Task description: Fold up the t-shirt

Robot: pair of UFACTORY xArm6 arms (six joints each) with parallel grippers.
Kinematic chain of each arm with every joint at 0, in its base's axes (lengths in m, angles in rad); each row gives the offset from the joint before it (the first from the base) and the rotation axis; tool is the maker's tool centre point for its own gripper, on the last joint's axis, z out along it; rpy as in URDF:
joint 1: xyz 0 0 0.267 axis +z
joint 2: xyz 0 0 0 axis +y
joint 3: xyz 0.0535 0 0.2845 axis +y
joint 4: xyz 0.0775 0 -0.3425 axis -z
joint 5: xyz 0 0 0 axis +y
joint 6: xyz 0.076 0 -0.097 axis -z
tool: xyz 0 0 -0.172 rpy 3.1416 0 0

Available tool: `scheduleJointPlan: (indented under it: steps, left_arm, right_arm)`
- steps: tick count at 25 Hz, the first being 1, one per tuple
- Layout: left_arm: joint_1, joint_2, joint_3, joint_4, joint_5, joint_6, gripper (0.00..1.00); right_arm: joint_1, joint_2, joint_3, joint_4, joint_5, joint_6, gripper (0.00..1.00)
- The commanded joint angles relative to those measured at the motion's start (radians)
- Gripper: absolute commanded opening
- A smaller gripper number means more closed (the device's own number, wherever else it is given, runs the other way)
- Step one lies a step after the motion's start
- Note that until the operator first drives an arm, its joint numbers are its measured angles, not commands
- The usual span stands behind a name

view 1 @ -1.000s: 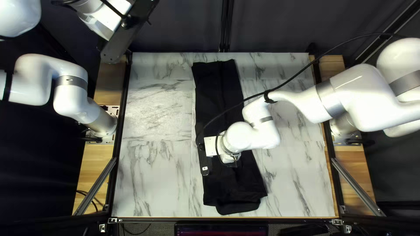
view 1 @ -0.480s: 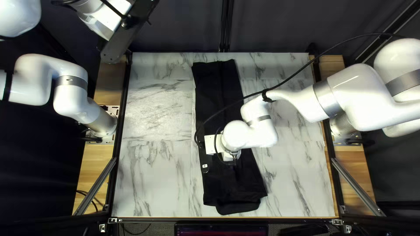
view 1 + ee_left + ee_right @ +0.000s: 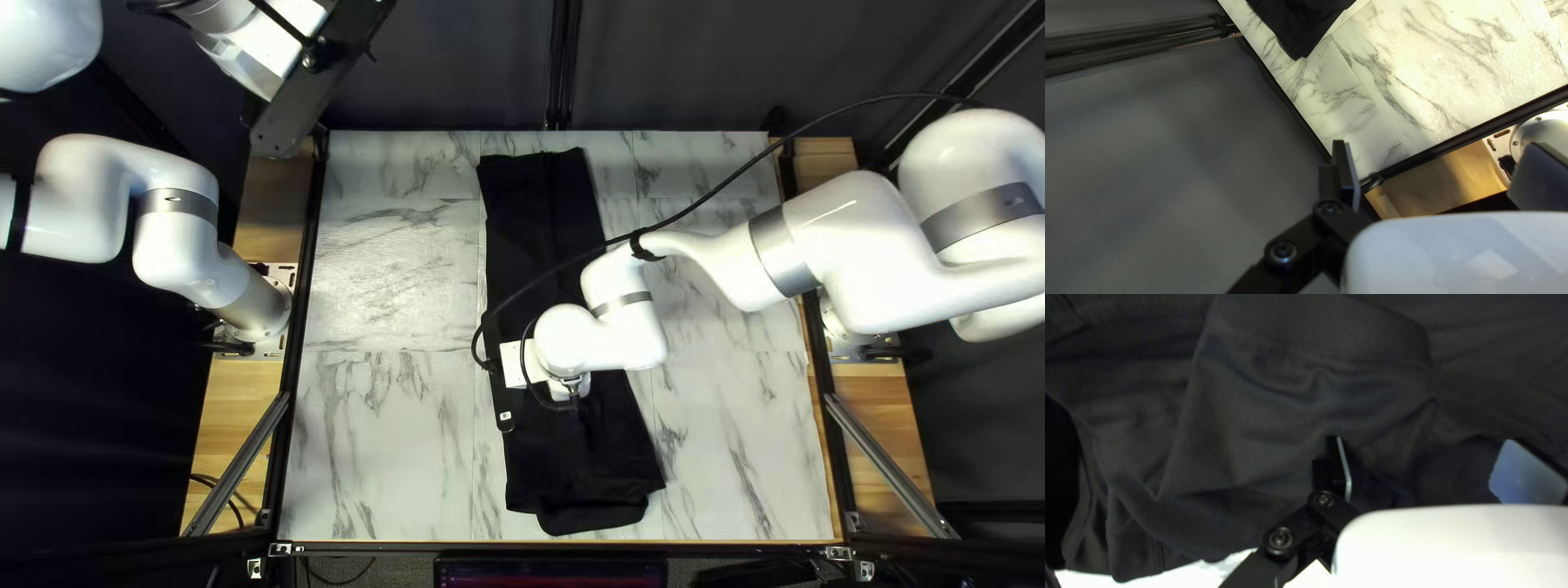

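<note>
Right gripper (image 3: 1423, 442) points down over the black t-shirt (image 3: 533, 223) with its fingers well apart, cloth under them but none pinched; whether either tip touches it I cannot tell. Taking the table (image 3: 381, 294) in the top left view as a dial, twelve at the far edge, the t-shirt lies as a long strip from twelve to six, a lower layer (image 3: 593, 521) poking out at the six o'clock end. Both sides look folded in, so the step in hand is probably lining up for a crosswise fold, or else tidying the creases beside the ribbed band (image 3: 1372, 343). Next, I judge, the gripper must settle on an edge, go low enough to take every layer, then close; a shallow pinch could lift only the top one. The right arm (image 3: 871, 240) reaches in from three o'clock, elbow raised, its wrist just off the dial's centre toward seven. The left arm (image 3: 174, 256) is based at nine o'clock and bends up and away, its gripper (image 3: 1440, 145) wide and empty out between ten and eleven, near the curtain (image 3: 1154, 163).
</note>
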Motion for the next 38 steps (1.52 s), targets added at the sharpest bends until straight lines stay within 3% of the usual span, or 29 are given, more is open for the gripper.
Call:
scheduleJointPlan:
  steps: [1,3,4,24,25,26,27,31,38]
  left_arm:
    - [0.0,0.0,0.0,0.0,0.0,0.0,1.0]
    - [0.0,0.0,0.0,0.0,0.0,0.0,1.0]
    - [0.0,0.0,0.0,0.0,0.0,0.0,1.0]
    - [0.0,0.0,0.0,0.0,0.0,0.0,1.0]
    - [0.0,0.0,0.0,0.0,0.0,0.0,1.0]
    - [0.0,0.0,0.0,0.0,0.0,0.0,1.0]
    - [0.0,0.0,0.0,0.0,0.0,0.0,1.0]
    - [0.0,0.0,0.0,0.0,0.0,0.0,1.0]
    - [0.0,0.0,0.0,0.0,0.0,0.0,1.0]
  right_arm:
    - [-0.009,0.014,-0.018,0.014,0.027,-0.04,0.67]
    - [-0.009,0.023,-0.031,0.017,0.039,-0.052,0.04]
    - [-0.009,0.025,-0.035,0.018,0.041,-0.055,0.01]
    - [-0.038,-0.035,0.012,-0.021,0.092,-0.074,0.0]
    - [-0.034,-0.039,0.018,-0.021,0.087,-0.07,0.09]
    - [-0.032,-0.04,0.022,-0.019,0.084,-0.069,0.45]
    - [-0.029,-0.041,0.026,-0.016,0.078,-0.067,1.0]
    - [-0.011,-0.058,0.041,-0.012,0.076,-0.035,1.0]
    - [0.139,-0.088,-0.007,-0.051,0.15,0.214,1.0]
